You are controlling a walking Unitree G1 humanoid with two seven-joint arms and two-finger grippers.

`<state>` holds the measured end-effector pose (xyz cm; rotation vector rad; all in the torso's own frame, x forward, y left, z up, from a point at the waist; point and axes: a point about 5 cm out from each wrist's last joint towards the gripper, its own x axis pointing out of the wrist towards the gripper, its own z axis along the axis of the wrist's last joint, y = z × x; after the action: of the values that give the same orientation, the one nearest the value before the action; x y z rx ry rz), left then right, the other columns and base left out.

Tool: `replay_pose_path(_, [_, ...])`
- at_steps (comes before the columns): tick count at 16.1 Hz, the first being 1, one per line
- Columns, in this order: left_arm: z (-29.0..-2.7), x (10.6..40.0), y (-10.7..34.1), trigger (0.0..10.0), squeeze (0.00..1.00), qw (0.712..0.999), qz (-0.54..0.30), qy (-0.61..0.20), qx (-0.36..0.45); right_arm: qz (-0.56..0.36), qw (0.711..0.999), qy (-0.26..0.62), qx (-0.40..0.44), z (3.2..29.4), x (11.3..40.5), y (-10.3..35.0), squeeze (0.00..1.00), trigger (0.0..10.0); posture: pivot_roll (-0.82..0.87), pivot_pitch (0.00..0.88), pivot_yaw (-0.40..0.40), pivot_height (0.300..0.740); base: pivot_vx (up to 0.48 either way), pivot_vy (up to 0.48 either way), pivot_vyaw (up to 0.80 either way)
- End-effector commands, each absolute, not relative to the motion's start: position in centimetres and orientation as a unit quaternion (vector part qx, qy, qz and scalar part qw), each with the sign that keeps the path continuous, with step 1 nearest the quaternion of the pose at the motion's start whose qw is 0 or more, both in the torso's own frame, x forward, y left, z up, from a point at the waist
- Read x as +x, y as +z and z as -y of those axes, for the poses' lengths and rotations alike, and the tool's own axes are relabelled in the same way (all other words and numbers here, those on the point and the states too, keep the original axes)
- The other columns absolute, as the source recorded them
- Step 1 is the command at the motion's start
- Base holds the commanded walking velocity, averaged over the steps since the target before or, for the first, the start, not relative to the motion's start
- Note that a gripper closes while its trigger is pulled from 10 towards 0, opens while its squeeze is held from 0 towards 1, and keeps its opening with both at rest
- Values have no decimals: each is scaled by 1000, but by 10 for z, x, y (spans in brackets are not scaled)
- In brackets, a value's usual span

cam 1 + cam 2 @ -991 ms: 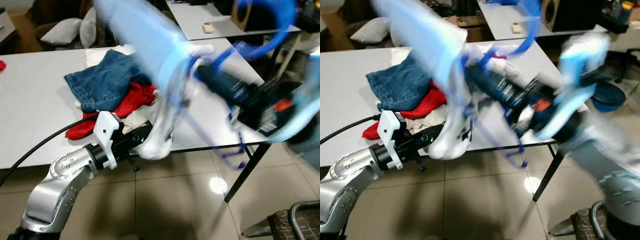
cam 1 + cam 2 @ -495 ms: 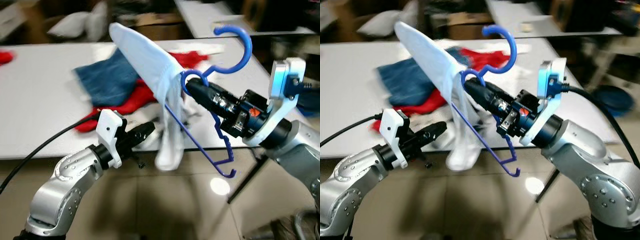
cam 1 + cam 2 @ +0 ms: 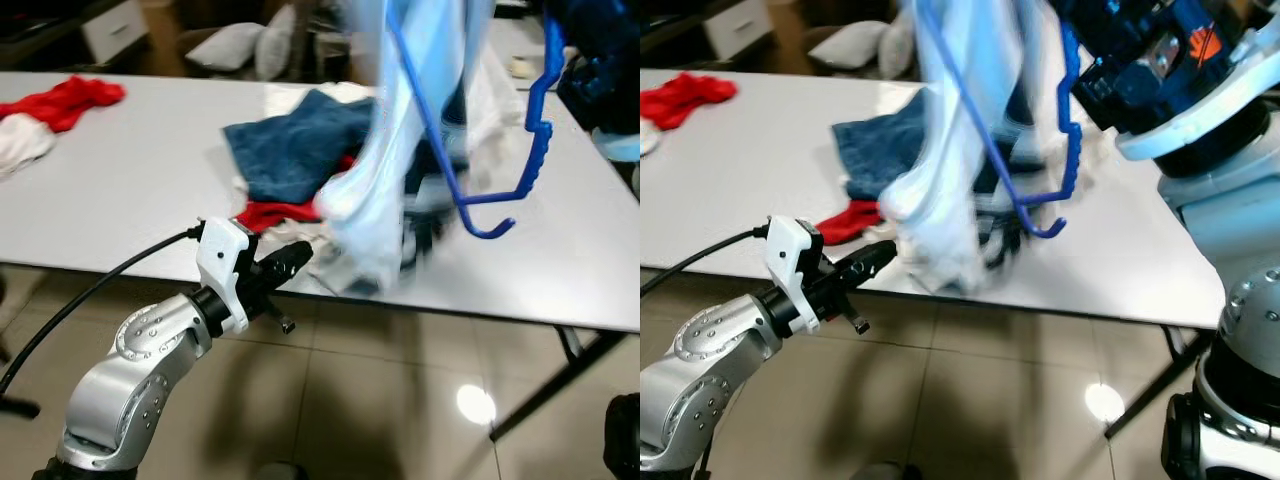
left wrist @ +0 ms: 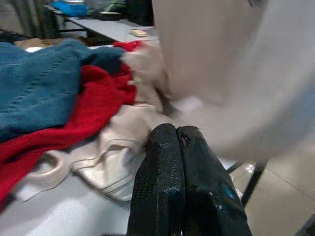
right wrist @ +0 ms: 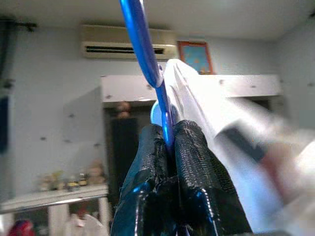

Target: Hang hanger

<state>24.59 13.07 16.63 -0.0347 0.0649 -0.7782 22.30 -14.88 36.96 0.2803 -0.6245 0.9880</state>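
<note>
Carrying step, by the look of it: nearest, the left gripper (image 3: 297,258) reaches forward at the table (image 3: 120,200) edge, fingers pressed together on nothing, just short of the heap of blue and red clothes (image 3: 300,160). Above the heap the right gripper (image 5: 170,140) pinches the blue hanger (image 3: 500,150) by its plastic neck, a white garment (image 3: 390,170) draped on it and blurred. No rail in sight; next move likely needs one found. Open floor (image 3: 400,400) below the table edge; beyond, another table.

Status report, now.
Right gripper shut on blue hanger, white garment draped on it. Left gripper shut, empty, by table edge. Clothes pile below.
</note>
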Motion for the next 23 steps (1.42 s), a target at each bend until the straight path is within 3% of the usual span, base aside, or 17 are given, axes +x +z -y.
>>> replay_pose_path(1, [-131,245,168,10000,0,927,-30,-373,-12,278,823,476,137,142,222,366,0,10000,-62,0,48,740,0,0,781])
replay_pose_path(4, [-129,244,164,10000,0,928,-34,-371,-12,146,885,430,105,138,246,306,0,10000,-60,0,46,740,0,0,785])
replay_pose_path(7, [-127,245,163,10000,0,928,-37,-371,-11,116,904,394,120,147,254,287,0,10000,-58,0,50,740,0,0,790])
replay_pose_path(13, [-125,243,161,10000,0,926,-39,-375,-4,134,867,460,136,129,237,286,0,10000,-51,0,47,740,0,0,791])
replay_pose_path(15, [-125,243,161,10000,0,927,-38,-374,-6,238,818,470,233,142,230,330,0,10000,-54,0,44,740,0,0,788])
replay_pose_path(16, [-125,243,161,10000,0,927,-38,-374,-6,245,813,470,240,144,230,333,0,10000,-54,0,44,740,0,0,788])
replay_pose_path(18, [-124,242,160,10000,0,927,-39,-374,-6,141,868,459,130,139,239,290,0,10000,-54,0,41,740,0,0,775])
replay_pose_path(20, [-124,241,159,10000,0,927,-41,-372,-4,83,895,428,94,133,247,265,0,10000,-49,0,36,740,0,0,788])
replay_pose_path(23, [-126,240,158,10000,0,929,-43,-369,-1,44,912,396,98,135,256,243,0,10000,-43,0,31,740,0,0,794])
